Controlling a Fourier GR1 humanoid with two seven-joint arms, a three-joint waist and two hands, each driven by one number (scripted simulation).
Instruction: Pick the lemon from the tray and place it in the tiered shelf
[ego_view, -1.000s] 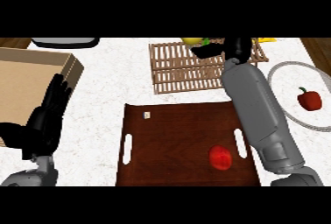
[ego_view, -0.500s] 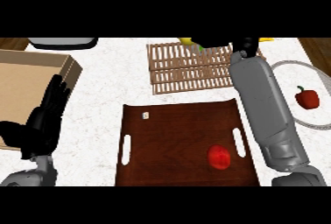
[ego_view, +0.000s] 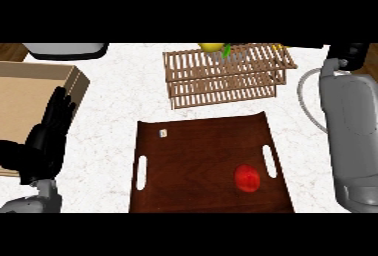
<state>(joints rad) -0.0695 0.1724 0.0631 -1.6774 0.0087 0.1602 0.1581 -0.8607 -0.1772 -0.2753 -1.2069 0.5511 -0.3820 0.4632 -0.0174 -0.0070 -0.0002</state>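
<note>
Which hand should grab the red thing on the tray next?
Probably the right hand: the red thing lies on the right side of the tray, nearer that forearm. The left hand rests beyond its left edge.

Bare worktop (ego_view: 118, 85) lies between the cardboard box (ego_view: 33, 95) and the tiered shelf (ego_view: 225, 75); the right forearm (ego_view: 354, 135) is clear of the tray's (ego_view: 207, 150) right flank.

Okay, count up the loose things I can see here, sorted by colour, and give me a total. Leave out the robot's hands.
Yellow: 2, the lemon at the top of the wooden tiered shelf and another yellow thing at its far right
Red: 1, the rounded red item on the dark brown tray
White: 2, the small tag on the tray and the round rimmed item at the right
Light brown: 1, the cardboard box
Wood brown: 1, the shelf
Dark brown: 1, the tray
Grey and black: 1, the object at the top left
Total: 9
</note>
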